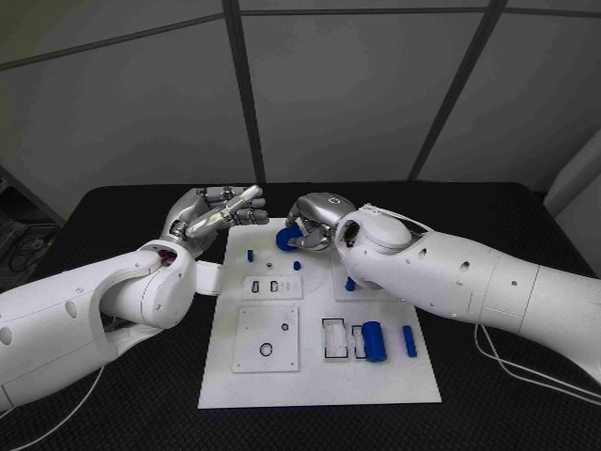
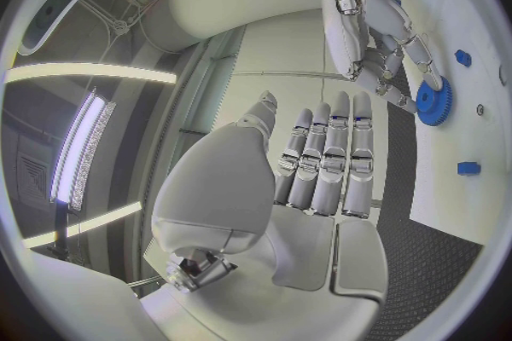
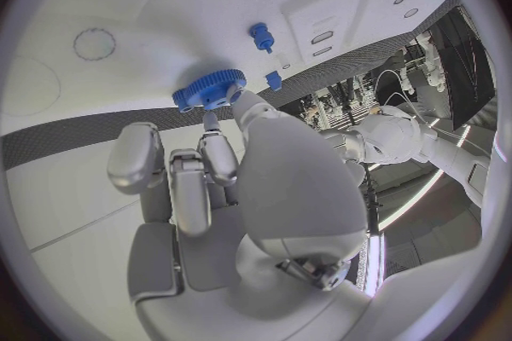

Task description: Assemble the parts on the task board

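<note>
Right robot hand (image 1: 315,228): I have its fingertips (image 3: 243,102) pinching a blue gear (image 1: 288,239) at the far edge of the task board (image 1: 315,376); the right wrist view shows the gear's toothed rim (image 3: 209,90) held against the white plate, close to a small blue peg (image 3: 260,37) standing in the board. Whether the gear is already seated or only resting there I cannot tell.

Left robot hand (image 1: 217,212): released, fingers (image 2: 325,158) straight and together, holding nothing, raised just beside the board's far left corner, above the counter (image 1: 111,211).

Step in hand, as I judge it: placing the gear on its post. The next move calls for centring the gear's bore over its post and pressing straight down before I let go.

Nearer the robot than the gear lie a blue cylinder (image 1: 373,338) and a slim blue bar (image 1: 409,340), beside an open slot, not yet assembled.
</note>
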Controlling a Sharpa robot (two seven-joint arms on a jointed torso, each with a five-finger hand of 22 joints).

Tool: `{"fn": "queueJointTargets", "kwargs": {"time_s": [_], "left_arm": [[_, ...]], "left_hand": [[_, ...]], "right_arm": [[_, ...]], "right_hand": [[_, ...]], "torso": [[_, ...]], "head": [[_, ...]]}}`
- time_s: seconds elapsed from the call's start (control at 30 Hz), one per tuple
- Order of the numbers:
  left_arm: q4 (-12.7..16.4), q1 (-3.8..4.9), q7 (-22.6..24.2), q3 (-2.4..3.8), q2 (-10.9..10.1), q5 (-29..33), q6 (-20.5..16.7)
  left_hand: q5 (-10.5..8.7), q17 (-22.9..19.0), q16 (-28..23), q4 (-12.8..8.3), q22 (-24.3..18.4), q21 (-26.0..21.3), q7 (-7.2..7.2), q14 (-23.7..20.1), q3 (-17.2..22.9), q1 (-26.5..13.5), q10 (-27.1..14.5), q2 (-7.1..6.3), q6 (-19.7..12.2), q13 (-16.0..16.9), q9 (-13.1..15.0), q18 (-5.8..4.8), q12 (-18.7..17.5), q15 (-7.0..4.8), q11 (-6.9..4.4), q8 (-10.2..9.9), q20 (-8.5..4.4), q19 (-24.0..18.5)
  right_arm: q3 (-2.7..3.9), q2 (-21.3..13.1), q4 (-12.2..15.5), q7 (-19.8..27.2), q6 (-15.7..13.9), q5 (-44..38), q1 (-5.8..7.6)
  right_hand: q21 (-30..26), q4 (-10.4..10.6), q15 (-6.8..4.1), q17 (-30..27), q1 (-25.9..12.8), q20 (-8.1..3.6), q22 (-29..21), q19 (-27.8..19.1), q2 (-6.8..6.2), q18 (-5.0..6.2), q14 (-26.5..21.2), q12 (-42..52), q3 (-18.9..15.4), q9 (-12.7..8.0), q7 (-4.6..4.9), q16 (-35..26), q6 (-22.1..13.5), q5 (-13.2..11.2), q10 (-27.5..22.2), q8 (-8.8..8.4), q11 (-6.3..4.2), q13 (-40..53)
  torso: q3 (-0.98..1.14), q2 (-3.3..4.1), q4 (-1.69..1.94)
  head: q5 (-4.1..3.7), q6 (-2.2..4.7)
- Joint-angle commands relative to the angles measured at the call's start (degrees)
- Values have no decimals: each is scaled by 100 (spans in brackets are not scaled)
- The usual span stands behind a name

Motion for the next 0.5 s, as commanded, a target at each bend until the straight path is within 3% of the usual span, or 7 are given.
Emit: {"fn": "queueJointTargets", "kwargs": {"time_s": [0.03, 0.27, 0.4, 0.5], "left_arm": [[4, 10, 10, 5, 0, -38, 77], [5, 10, 0, 5, -7, -38, 82], [4, 10, -7, 5, -10, -38, 86], [1, 10, -15, 5, -12, -38, 89]], "left_hand": [[-33, 6, -29, -30, -9, -32, 25, -20, 0, -49, 24, 22, 30, -6, -5, -51, -22, -5, 20, -38, 11, -34], [-33, 6, -29, -30, -9, -32, 25, -20, 0, -49, 24, 22, 30, -6, -5, -51, -22, -5, 20, -38, 11, -34], [-33, 5, -37, -33, -12, -34, 29, -26, -1, -50, 19, 22, 27, -7, -6, -52, -26, -2, 24, -42, 12, -37], [-33, 5, -37, -33, -12, -34, 29, -26, -1, -50, 19, 22, 27, -7, -6, -52, -26, -2, 24, -42, 12, -37]], "right_arm": [[8, 6, -16, -99, -164, -64, 20], [8, 5, -18, -35, 4, -4, 20], [8, -7, -9, -22, 105, 50, 20], [8, -25, -3, -26, 181, 109, 20]], "right_hand": [[6, -4, 46, 1439, -23, 53, -9, -21, -87, -45, 582, -44, 20, -11, 12, 21, -65, -45, -49, -55, 15, -38], [0, 94, 88, 1477, -238, 99, -20, -37, -245, -41, 590, -127, -95, -7, 48, 37, -213, -64, -146, -188, 59, -130], [6, 260, 107, 1492, -469, 121, -10, -37, -293, -41, 594, -107, -302, 10, 58, 43, -218, 201, -145, -229, 76, -120], [15, 539, 109, 1503, -807, 128, 2, -33, -229, -42, 597, -60, -483, 28, 49, 48, -150, 423, -118, -218, 75, -78]], "torso": [[-1, -3, 1], [1, -5, -2], [2, -7, 0], [1, -5, -2]], "head": [[5, -3], [8, -1], [7, 2], [12, 0]]}}
